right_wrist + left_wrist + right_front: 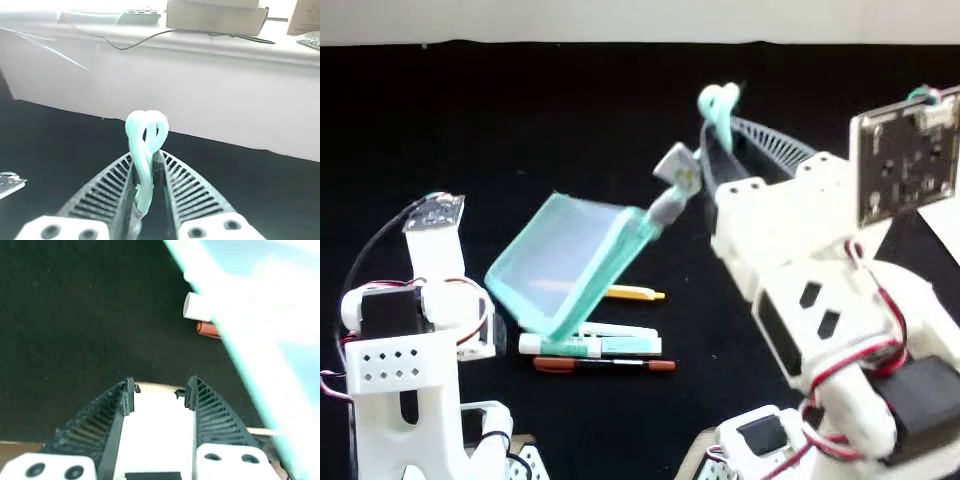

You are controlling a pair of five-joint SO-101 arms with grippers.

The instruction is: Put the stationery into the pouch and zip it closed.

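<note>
Teal pouch [560, 262] held up by its strap loop [146, 131], tipped steeply over the black table [470, 120], upper corner raised toward the right arm, lower edge down among the pens, contact there hard to read. Clamped on that loop, the right gripper [145, 160], both ribbed fingers pressed against the strap. On the table just under and beside the tilted pouch, none of it inside: a yellow pen [635, 294], a white marker [590, 346] and a red-brown pen [605, 365], the last two side by side. Low at the near left, the left gripper [160, 384], fingers spread with nothing between them, over bare table with the ends of the marker and red-brown pen a little ahead. Judged as an early step: positioning the pouch, no loading done; zip state not readable from these views. Next move likely calling for the pouch steadied with its mouth reachable, then the free left gripper taking one pen at a time; some risk of the pouch swinging on its strap.
</note>
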